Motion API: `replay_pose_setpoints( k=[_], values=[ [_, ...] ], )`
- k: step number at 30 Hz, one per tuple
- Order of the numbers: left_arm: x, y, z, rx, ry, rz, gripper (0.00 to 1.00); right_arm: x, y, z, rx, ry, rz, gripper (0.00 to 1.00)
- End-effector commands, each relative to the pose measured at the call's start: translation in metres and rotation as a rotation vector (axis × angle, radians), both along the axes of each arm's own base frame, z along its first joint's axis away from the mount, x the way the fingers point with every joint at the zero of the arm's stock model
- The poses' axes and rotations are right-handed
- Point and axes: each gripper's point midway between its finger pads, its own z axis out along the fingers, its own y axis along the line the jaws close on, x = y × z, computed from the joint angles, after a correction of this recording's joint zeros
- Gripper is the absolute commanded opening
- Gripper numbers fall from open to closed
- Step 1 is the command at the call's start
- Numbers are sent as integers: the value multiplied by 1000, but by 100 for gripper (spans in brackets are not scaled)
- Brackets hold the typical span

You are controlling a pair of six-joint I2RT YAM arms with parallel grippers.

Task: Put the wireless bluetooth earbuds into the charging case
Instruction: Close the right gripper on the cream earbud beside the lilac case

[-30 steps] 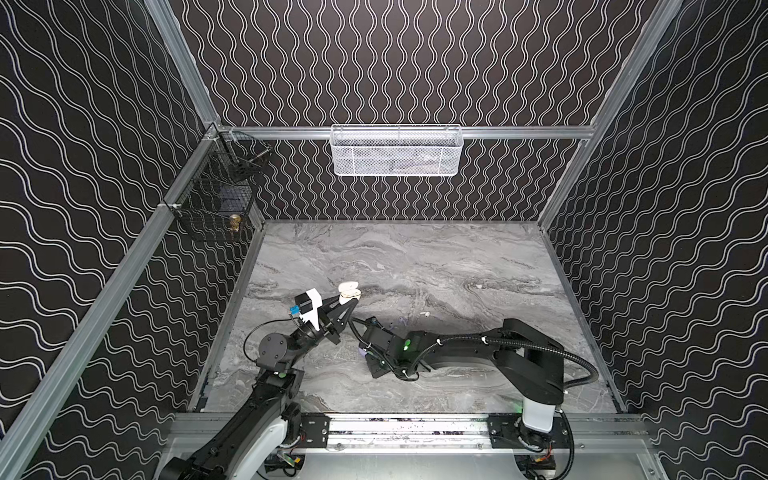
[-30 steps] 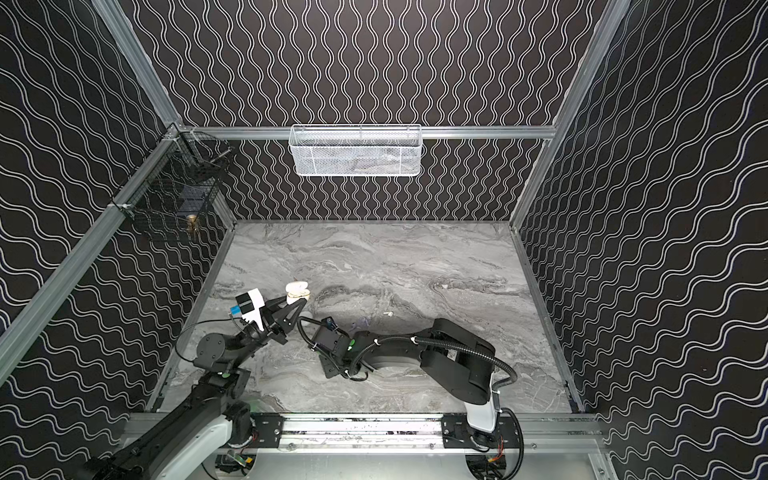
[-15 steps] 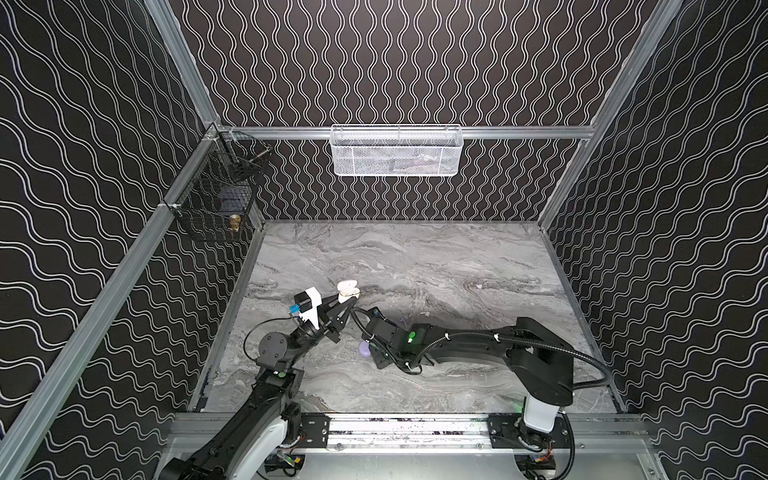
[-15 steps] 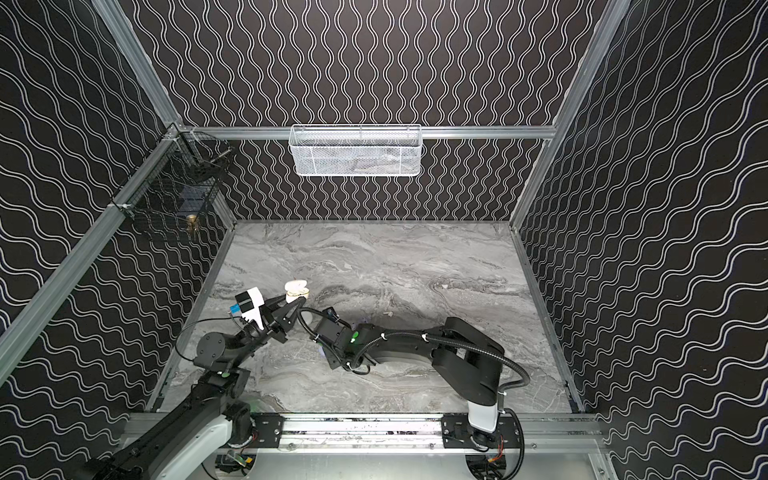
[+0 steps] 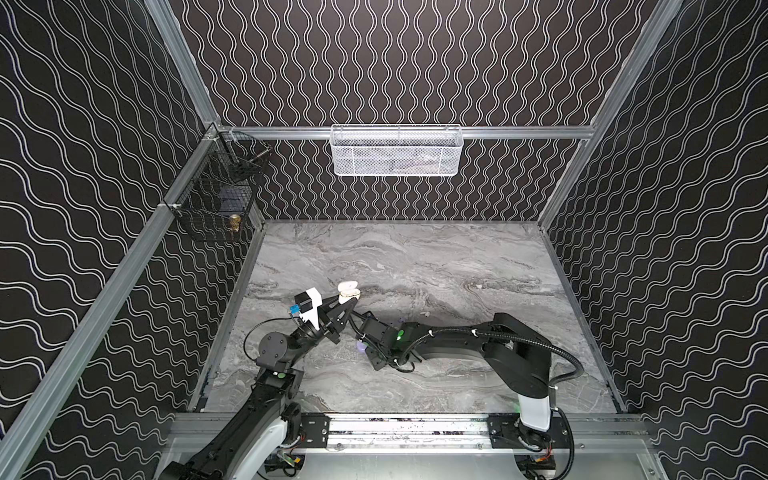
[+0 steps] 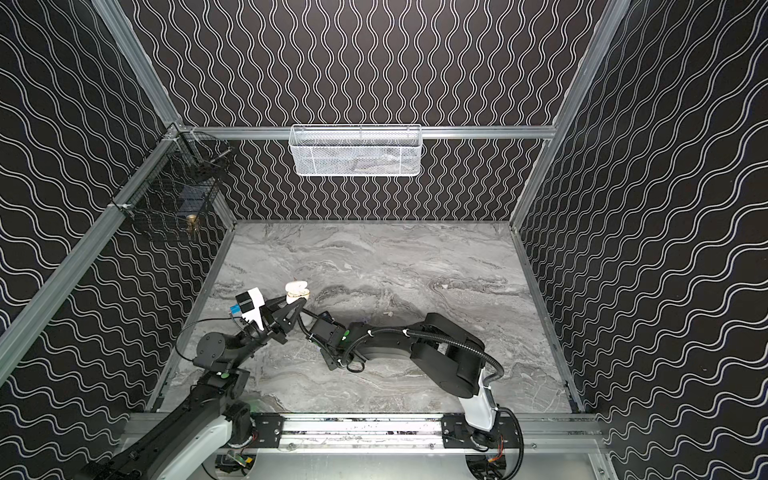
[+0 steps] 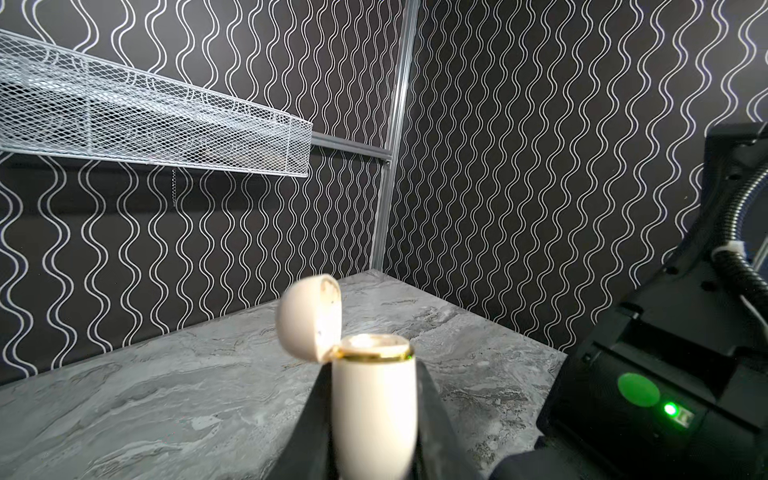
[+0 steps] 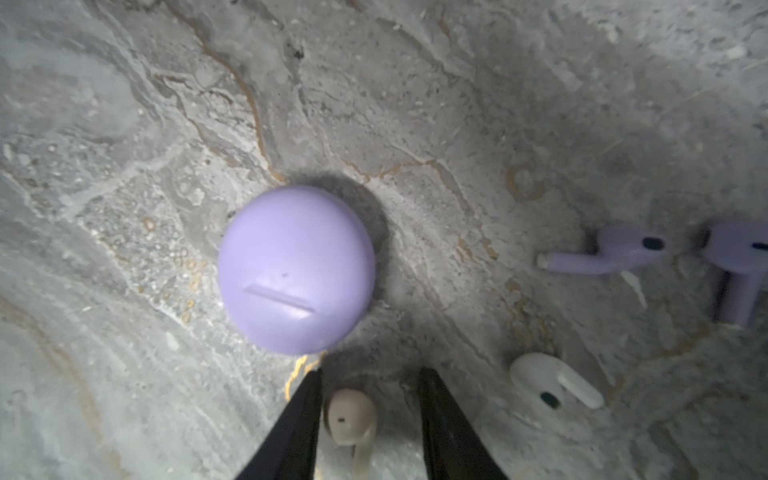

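Right wrist: gripper [image 8: 370, 372] half-open astride earbud [image 8: 351, 419]

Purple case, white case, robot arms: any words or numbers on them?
None can be read. The purple case shows only a plain groove, the white case only a gold rim, the right arm only a blank green dot. The blue tag on the left arm is too small to tell.

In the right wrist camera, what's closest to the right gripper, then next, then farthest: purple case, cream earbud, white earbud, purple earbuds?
1. cream earbud: between the fingers of the right gripper.
2. purple case: just past the fingertips.
3. white earbud: off to one side.
4. purple earbuds: farthest, beyond the white one.
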Motion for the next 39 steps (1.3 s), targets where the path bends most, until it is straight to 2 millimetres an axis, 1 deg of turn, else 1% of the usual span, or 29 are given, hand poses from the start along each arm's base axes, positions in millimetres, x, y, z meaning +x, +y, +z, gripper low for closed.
replay_pose_setpoints(
  k=[1,3,5,11,14,17,22,27,30,32,34,39],
  values=[
    [-5,-3,5,7,-27,-28,0,-5,-7,-9,-46,25,0,39],
    [-6,-3,5,7,-26,-28,0,-6,-8,-10,-55,26,-1,36],
    [-6,-3,5,6,-26,-24,0,-7,-8,-10,-55,26,0,35],
    [-6,-2,5,6,-24,-22,0,-15,-8,-7,-58,23,11,36],
    [-6,-2,5,5,-26,-21,0,-15,-9,-8,-59,26,4,38],
    [-7,-2,6,3,-27,-19,0,-16,-10,-9,-61,28,-2,38],
    [-7,-1,6,3,-26,-14,0,-18,-11,-11,-69,33,-5,35],
    [-7,0,7,2,-27,-14,0,-18,-12,-11,-73,29,-10,28],
    [-7,-1,6,2,-25,-14,0,-18,-14,-12,-81,29,-14,27],
    [-7,-1,6,2,-25,-14,0,-18,-14,-11,-83,27,-14,28],
    [-7,-1,7,2,-26,-15,0,-19,-15,-9,-85,24,-18,32],
    [-7,0,6,1,-25,-13,0,-19,-17,-9,-87,19,-24,33]
  ],
)
